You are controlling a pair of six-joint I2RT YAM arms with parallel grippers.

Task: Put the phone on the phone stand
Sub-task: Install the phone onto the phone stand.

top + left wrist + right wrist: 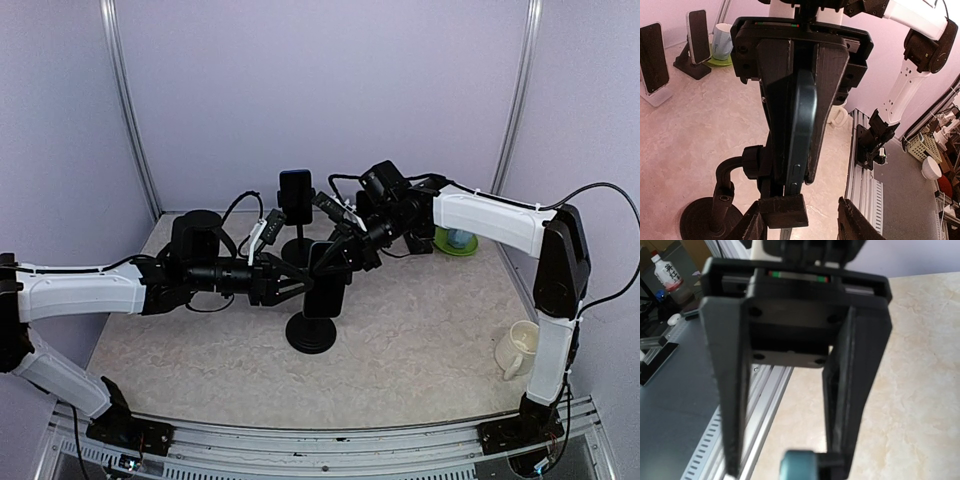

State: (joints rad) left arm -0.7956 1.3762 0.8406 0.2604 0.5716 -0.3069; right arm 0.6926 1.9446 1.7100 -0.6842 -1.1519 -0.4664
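The dark blue phone [326, 285] stands upright against the cradle of the black phone stand [311, 334]. Seen edge-on in the left wrist view, the phone [802, 125] has its side buttons showing, beside the stand's bent neck [725, 185]. My right gripper [347, 248] comes in from above and is open around the phone's top. My left gripper [303, 282] is open around the phone's lower part; its fingers [725, 390] stand wide apart. Only the phone's top corner [800, 467] shows in the right wrist view.
A second phone on a black stand [295, 195] is at the back, and another on a white stand [652, 60] beside it. A mug on a green coaster [458, 240] sits at the back right. A cream mug [517, 350] stands by the right arm.
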